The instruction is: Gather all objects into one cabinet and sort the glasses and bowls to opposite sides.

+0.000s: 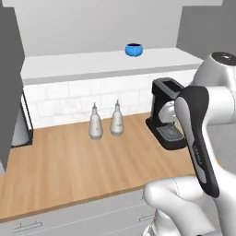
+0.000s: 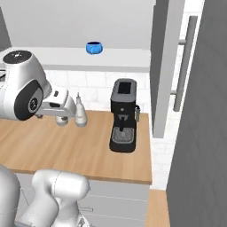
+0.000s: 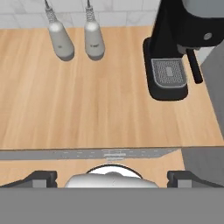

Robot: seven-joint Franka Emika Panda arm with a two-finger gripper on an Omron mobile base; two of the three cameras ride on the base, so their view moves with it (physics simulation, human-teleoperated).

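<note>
Where shelved: small bright blue bowl [image 1: 133,50].

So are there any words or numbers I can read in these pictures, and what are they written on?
No text can be read for sure.
Dark cover on the robot's arm: faint light lettering runs along it, too blurred to read.
Round dark joint cap: a small pale mark, too small to make out.
Two white bottles: a small dark mark on each, too blurred to read.
Coffee machine and the blue bowl: no labels seen.
</note>
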